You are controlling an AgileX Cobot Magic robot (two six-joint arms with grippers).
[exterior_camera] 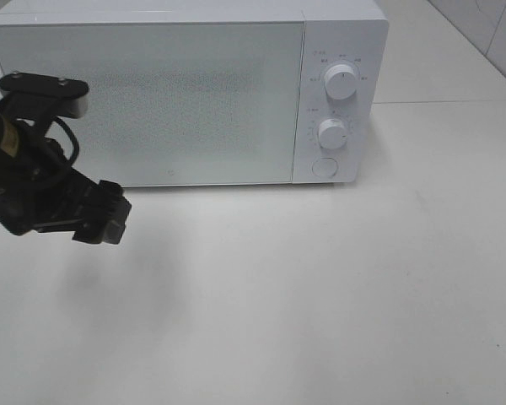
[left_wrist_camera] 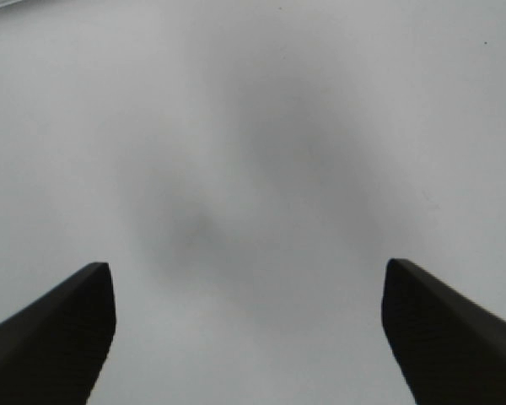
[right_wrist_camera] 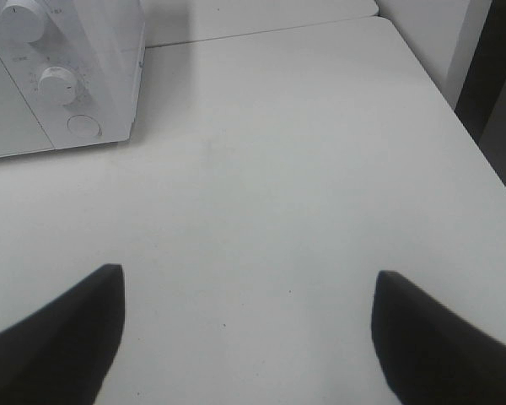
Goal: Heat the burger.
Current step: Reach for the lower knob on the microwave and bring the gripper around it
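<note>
I could not find the burger in any of the 3 views: no bun and no plate showed anywhere on the table (exterior_camera: 320, 295). The only place it could have been hidden was behind the frosted door (exterior_camera: 148, 101) of the white microwave (exterior_camera: 185, 10). That door was shut, and its glass was too cloudy for me to tell whether anything sat inside.

The left hand (exterior_camera: 108, 221) hung low over the table just in front of the door's left end. Its fingers (left_wrist_camera: 59, 337) stood wide apart with nothing between them, only bare table below in its wrist view. The right hand (right_wrist_camera: 249, 278) was out of the high camera's view. Its own camera showed it spread apart and empty too, above open table and looking toward the microwave's control panel (exterior_camera: 337, 101).

As I judged it, the next move turned on that panel. The 2 knobs (exterior_camera: 341, 82) and the round button (exterior_camera: 324, 166) under them sat at the microwave's right end, on the right arm's side and well apart from the left hand. With the door closed, I took the step in hand to be setting the heat or the time, so the right hand was the better placed for it. If the burger was not inside, the door would have had to come open first, and I could not settle that from these views
</note>
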